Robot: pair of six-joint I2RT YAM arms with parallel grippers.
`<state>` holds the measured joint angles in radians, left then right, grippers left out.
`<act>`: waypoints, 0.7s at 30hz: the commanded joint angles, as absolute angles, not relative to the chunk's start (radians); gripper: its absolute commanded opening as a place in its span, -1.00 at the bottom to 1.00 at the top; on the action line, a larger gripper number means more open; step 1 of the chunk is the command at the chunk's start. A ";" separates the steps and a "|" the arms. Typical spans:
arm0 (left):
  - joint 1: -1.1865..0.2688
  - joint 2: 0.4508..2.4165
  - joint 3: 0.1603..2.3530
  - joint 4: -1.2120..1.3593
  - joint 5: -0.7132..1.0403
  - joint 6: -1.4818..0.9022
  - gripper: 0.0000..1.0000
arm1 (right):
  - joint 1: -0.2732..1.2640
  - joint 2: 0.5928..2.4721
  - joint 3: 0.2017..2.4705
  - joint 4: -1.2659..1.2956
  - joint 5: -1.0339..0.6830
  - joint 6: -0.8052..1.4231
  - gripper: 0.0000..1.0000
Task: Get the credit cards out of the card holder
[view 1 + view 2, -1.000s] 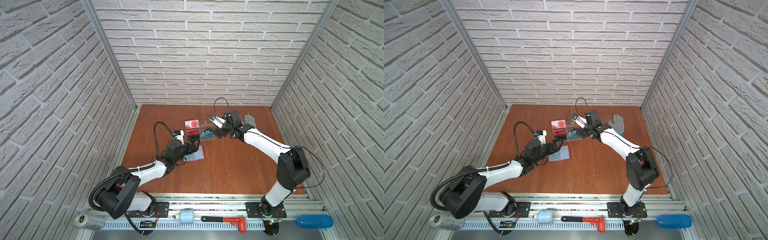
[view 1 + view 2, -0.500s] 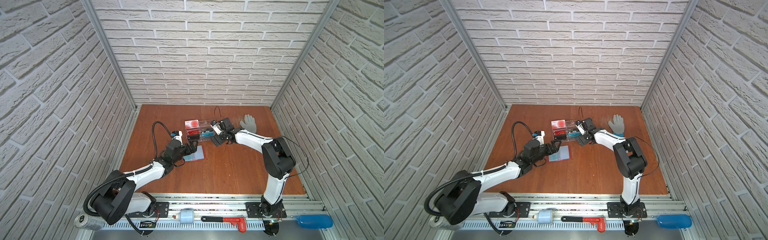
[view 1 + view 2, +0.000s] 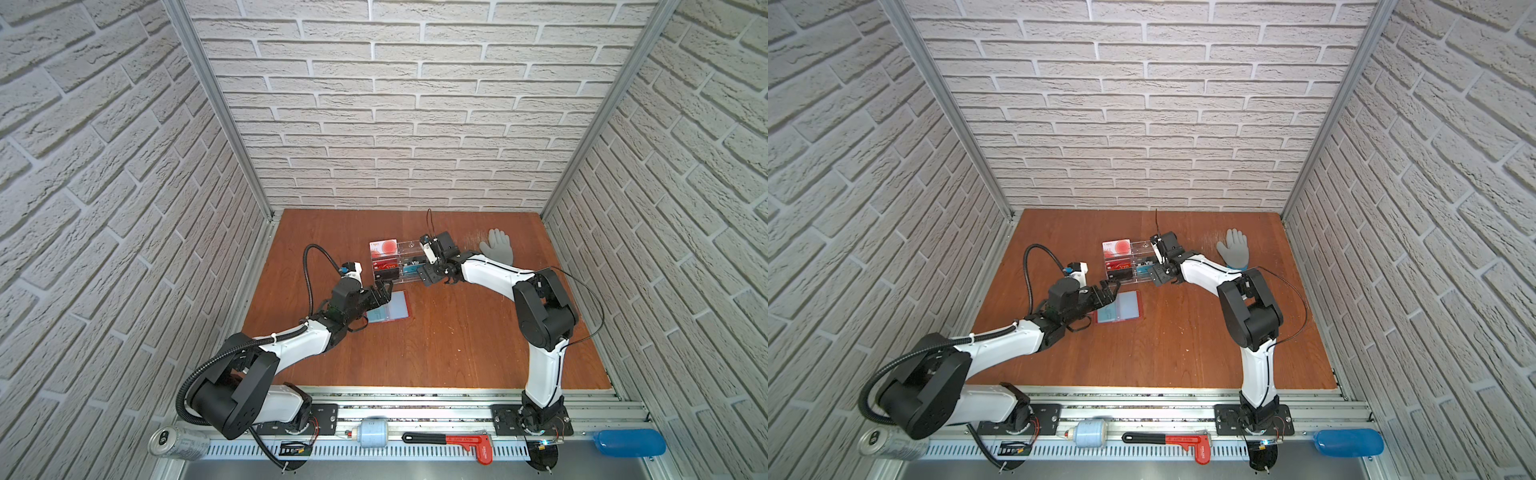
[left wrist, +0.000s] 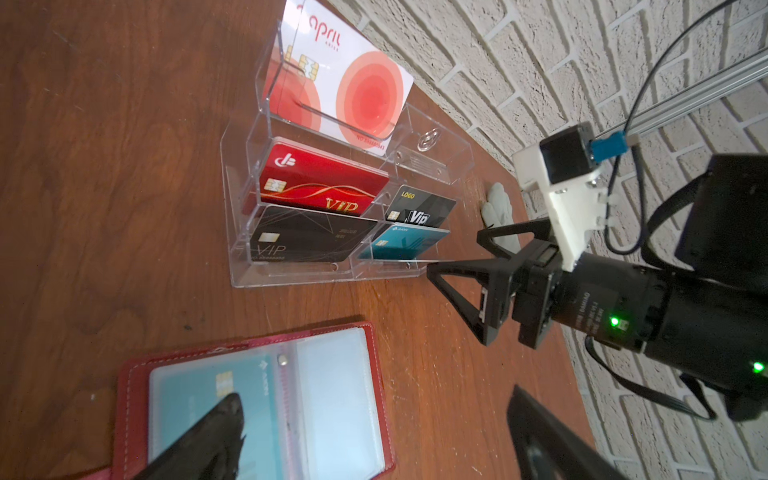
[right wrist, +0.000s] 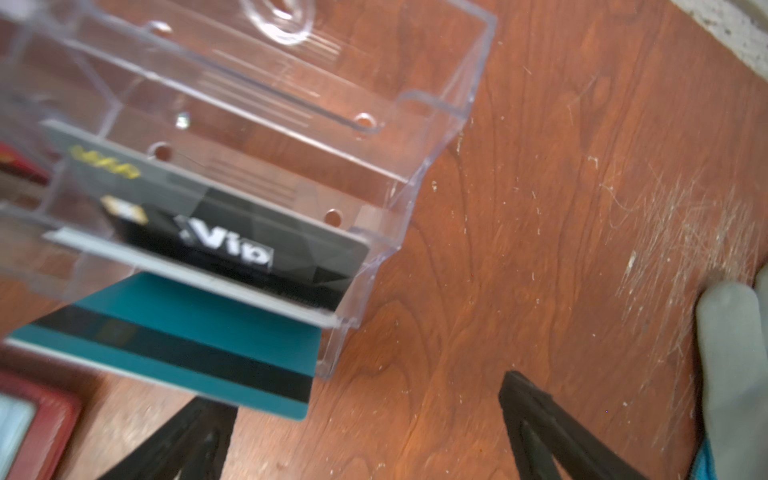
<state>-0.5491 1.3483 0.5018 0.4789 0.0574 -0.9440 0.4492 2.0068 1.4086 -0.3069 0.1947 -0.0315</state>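
— From up top, where is the card holder (image 3: 395, 305)?

— In both top views it lies open and flat on the table (image 3: 457, 332), just in front of the clear stand (image 3: 409, 249), toward the left arm's side. The left gripper (image 3: 384, 290) hangs above the holder's edge nearest the stand. The right gripper (image 3: 435, 278) sits at the stand's front right corner. Both are spread wide and carry nothing.

— And the left wrist view?

— Much plainer. A pale teal credit card (image 4: 195, 386) lies in one clear sleeve of the holder, and the sleeve beside it looks empty. One black finger (image 4: 208, 436) of the left gripper is over that card (touching or only hovering, I can't tell). Its partner stands far off it, so nothing is pinched. A teal card (image 4: 403, 245) already stands in the stand's front right pocket.

— The right wrist view?

— The same card, dark stripe showing, leans out of that pocket. The right gripper's jaws gape just in front of it with nothing between them.

— So what's the trick now?

— I reckon the sleeved card is the job. Lay a pad flat on it, drag it toward the sleeve's open edge, and pinch only once an edge overhangs. The holder looks light and would likely slide or lift along. I'd bring the right gripper over from the stand to pin the red cover first.
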 commanded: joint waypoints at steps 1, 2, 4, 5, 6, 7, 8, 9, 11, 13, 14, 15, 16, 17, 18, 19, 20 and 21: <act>-0.538 1.350 0.500 0.541 0.068 -0.949 0.96 | 0.455 2.037 1.457 -0.286 0.248 0.029 0.99; -0.537 1.347 0.499 0.541 0.068 -0.948 0.96 | 0.456 2.042 1.460 -0.280 0.247 0.036 1.00; -0.534 1.344 0.495 0.539 0.067 -0.948 0.96 | 0.456 2.045 1.463 -0.269 0.239 0.045 0.99; -0.532 1.344 0.495 0.536 0.069 -0.947 0.96 | 0.457 2.041 1.459 -0.259 0.237 0.052 1.00; -0.531 1.344 0.495 0.535 0.070 -0.947 0.96 | 0.457 2.039 1.456 -0.252 0.234 0.058 1.00; -0.529 1.345 0.494 0.535 0.072 -0.948 0.96 | 0.457 2.035 1.453 -0.247 0.229 0.063 0.99; -0.526 1.345 0.494 0.535 0.074 -0.948 0.96 | 0.458 2.033 1.450 -0.244 0.228 0.067 0.99; -0.524 1.345 0.492 0.535 0.077 -0.947 0.96 | 0.457 2.029 1.450 -0.244 0.229 0.073 1.00; -0.519 1.346 0.492 0.534 0.082 -0.950 0.96 | 0.458 2.019 1.447 -0.249 0.229 0.087 1.00; -0.515 1.348 0.492 0.534 0.090 -0.955 0.96 | 0.458 1.995 1.428 -0.246 0.228 0.103 0.99; -0.515 1.350 0.492 0.535 0.091 -0.956 0.96 | 0.458 1.986 1.410 -0.240 0.221 0.108 0.99; -0.515 1.351 0.490 0.537 0.091 -0.957 0.96 | 0.459 1.946 1.394 -0.237 0.212 0.116 1.00; -0.515 1.353 0.488 0.539 0.091 -0.959 0.96 | 0.459 1.924 1.375 -0.235 0.206 0.124 1.00; -0.515 1.353 0.488 0.541 0.093 -0.961 0.96 | 0.458 1.902 1.355 -0.235 0.204 0.134 1.00; -0.515 1.357 0.488 0.541 0.092 -0.964 0.96 | 0.460 1.885 1.340 -0.235 0.202 0.140 1.00; -0.515 1.357 0.488 0.543 0.096 -0.967 0.96 | 0.461 1.864 1.320 -0.239 0.203 0.149 1.00; -0.516 1.360 0.486 0.545 0.101 -0.971 0.96 | 0.460 1.845 1.305 -0.245 0.202 0.160 0.99; -0.515 1.361 0.486 0.546 0.103 -0.974 0.97 | 0.460 1.827 1.294 -0.255 0.200 0.170 1.00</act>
<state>-0.5217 1.3514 0.5014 0.4892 0.0910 -0.9653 0.4500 1.9087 1.3170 -0.2741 0.2066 0.1215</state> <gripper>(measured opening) 0.982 0.998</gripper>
